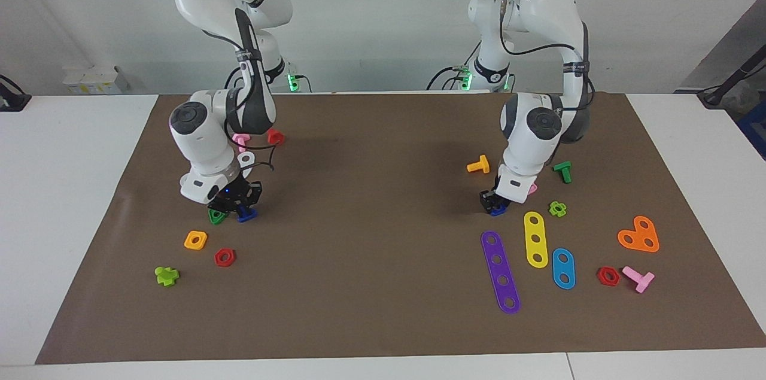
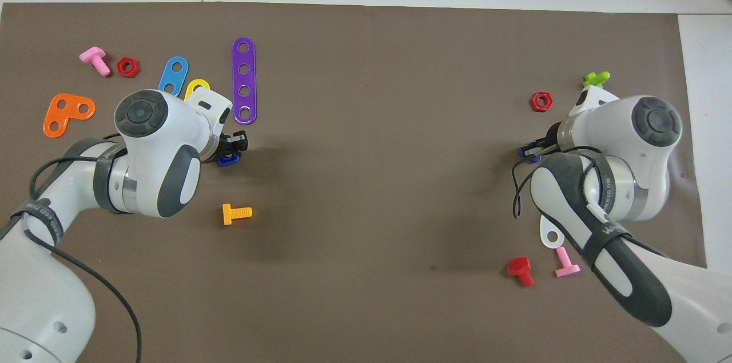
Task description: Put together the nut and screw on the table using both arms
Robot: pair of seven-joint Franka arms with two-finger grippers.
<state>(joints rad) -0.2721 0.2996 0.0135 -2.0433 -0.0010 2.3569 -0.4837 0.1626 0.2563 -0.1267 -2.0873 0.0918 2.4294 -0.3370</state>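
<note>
Both arms are bent down to the worktop (image 1: 383, 320), each with its pincer at a small blue part, so the step in hand looks like the pick-up of the two pieces.

The left pincer (image 1: 494, 204) is down just beside the near end of the purple strip (image 1: 501, 272), on the side nearer to the robots. A blue piece (image 1: 498, 210) shows at its tips; it looks like the nut, though too little of it is visible to be sure. The fingers appear to straddle it, but whether they have closed on it I cannot tell. The wrist tilts, with the round joint cap turned toward the facing camera.

The right pincer (image 1: 238, 205) is down at the right arm's end of the worktop, right next to the green triangular piece (image 1: 216, 216). A dark-blue piece (image 1: 246, 216), probably the screw, lies at its tips, touching the mat. Again I cannot tell whether the fingers are spread or pressed on it. The forearm drops steeply and the hand leans toward the middle of the worktop.

To do this well, each pincer should centre on its own piece and squeeze across flat faces, the right one staying clear of the green triangular piece. The screw is best held by its head, leaving the shaft free, and the nut by its edges, leaving the hole open. Lift straight up before bringing the two together.
</note>
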